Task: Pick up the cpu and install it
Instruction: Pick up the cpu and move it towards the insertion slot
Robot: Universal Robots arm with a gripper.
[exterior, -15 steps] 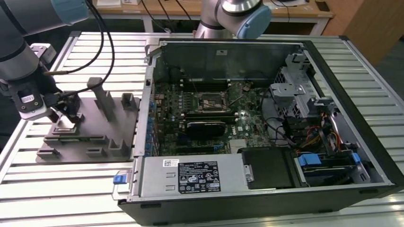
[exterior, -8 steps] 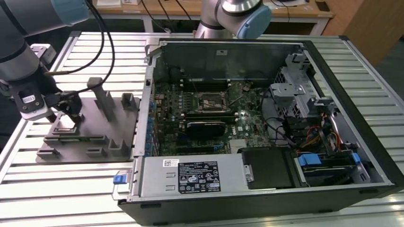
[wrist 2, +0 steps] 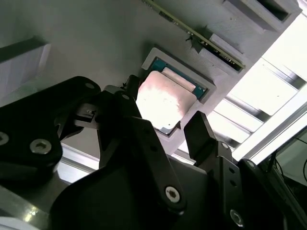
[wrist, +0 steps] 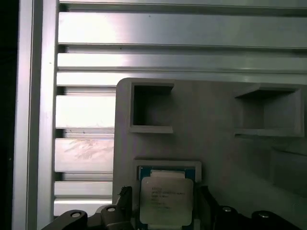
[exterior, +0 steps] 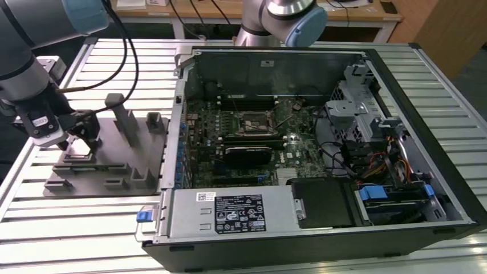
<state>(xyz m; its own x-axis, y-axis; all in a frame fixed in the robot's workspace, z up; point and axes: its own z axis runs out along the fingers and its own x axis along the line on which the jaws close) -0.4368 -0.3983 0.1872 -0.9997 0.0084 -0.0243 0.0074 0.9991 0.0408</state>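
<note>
1. Grey plastic tray [exterior: 102, 174] lies on the slatted metal table [exterior: 76, 240] toward the exterior view's left. The cpu [wrist: 166, 200] sits flat in a shallow square recess of the tray, silvery top up.
2. The gripper [wrist: 163, 211] hangs low over that recess with its jaws spread. One dark finger [wrist 2: 128, 98] stands on either side of the cpu, and no contact is visible, so nothing is clamped.
3. In the first wrist view the picture's border cuts off the cpu's near edge. In the second wrist view glare washes out its top and the gripper's body covers one corner.
4. In the exterior view the gripper covers part of the recess, but the cpu's bright top can be made out there.
5. The open computer case [exterior: 274, 68] stands just beside the tray. Its black socket [exterior: 255, 123] is well apart from the gripper.
</note>
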